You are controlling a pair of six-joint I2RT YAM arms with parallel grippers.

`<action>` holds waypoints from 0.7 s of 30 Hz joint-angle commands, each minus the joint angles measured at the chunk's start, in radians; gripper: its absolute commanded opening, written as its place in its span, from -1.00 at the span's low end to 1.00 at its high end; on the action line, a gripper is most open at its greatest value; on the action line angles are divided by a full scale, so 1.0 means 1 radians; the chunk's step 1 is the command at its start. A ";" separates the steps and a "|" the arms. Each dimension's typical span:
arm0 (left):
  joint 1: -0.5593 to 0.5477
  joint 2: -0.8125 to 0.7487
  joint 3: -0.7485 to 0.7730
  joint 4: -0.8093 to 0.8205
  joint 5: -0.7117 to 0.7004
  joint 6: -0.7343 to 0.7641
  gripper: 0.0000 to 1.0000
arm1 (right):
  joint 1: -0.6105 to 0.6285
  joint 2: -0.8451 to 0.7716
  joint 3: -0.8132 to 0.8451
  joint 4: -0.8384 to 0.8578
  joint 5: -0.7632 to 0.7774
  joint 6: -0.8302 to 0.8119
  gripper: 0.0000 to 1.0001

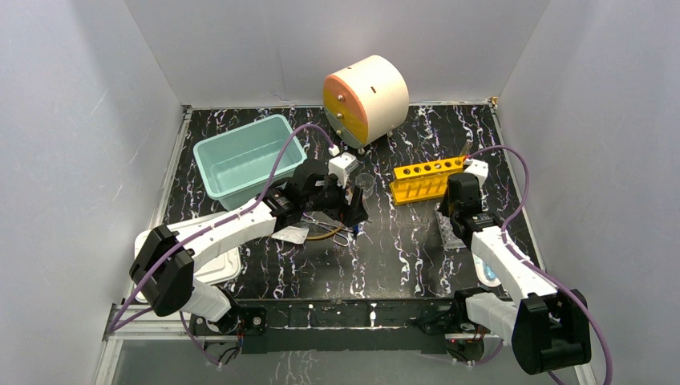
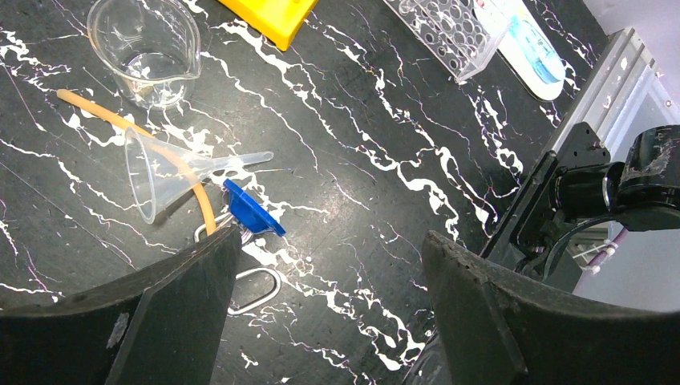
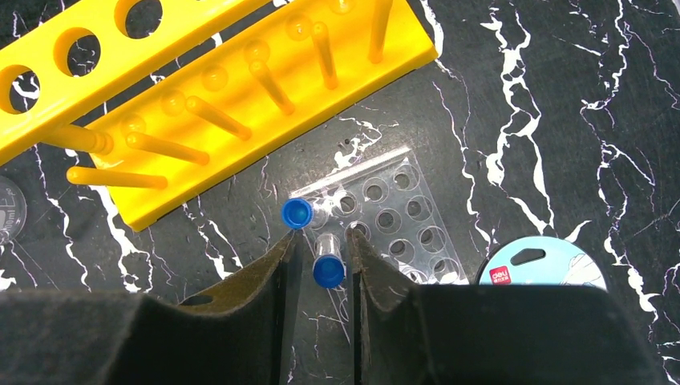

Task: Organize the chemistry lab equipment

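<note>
Left claw (image 2: 330, 265) hangs released, jaws wide, over the black marbled table (image 2: 361, 144). You see the yellow plastic pegged rack (image 3: 240, 88) just beside the clear well plate (image 3: 401, 216), a round packet (image 3: 545, 265) marked "deli", and a clear conical funnel (image 2: 156, 180). Right claw (image 3: 323, 241) straddles a blue-capped tube (image 3: 328, 261) at the plate's edge; it is not clamped.

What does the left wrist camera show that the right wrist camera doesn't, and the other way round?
Left wrist only: funnel, orange hose and blue clip, ahead of the open left gripper. Right wrist only: two blue-capped tubes at the well plate, one between the fingers of the right gripper. Both: beaker, yellow rack, well plate, packet.
</note>
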 commanded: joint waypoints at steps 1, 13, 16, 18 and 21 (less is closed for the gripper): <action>0.002 -0.002 0.018 0.001 0.012 0.016 0.64 | 0.004 0.003 0.034 0.006 0.009 -0.012 -0.30; 0.002 -0.001 0.012 0.001 0.014 0.016 0.64 | 0.004 -0.016 0.063 -0.097 -0.008 0.010 -0.05; 0.002 -0.001 0.010 0.000 0.016 0.016 0.64 | 0.004 -0.012 0.062 -0.093 -0.022 0.006 -0.12; 0.002 -0.001 0.009 0.001 0.016 0.015 0.64 | 0.004 -0.011 0.058 -0.076 -0.032 -0.010 -0.19; 0.002 -0.001 0.009 0.001 0.018 0.013 0.64 | 0.004 -0.003 0.059 -0.058 -0.047 -0.028 -0.22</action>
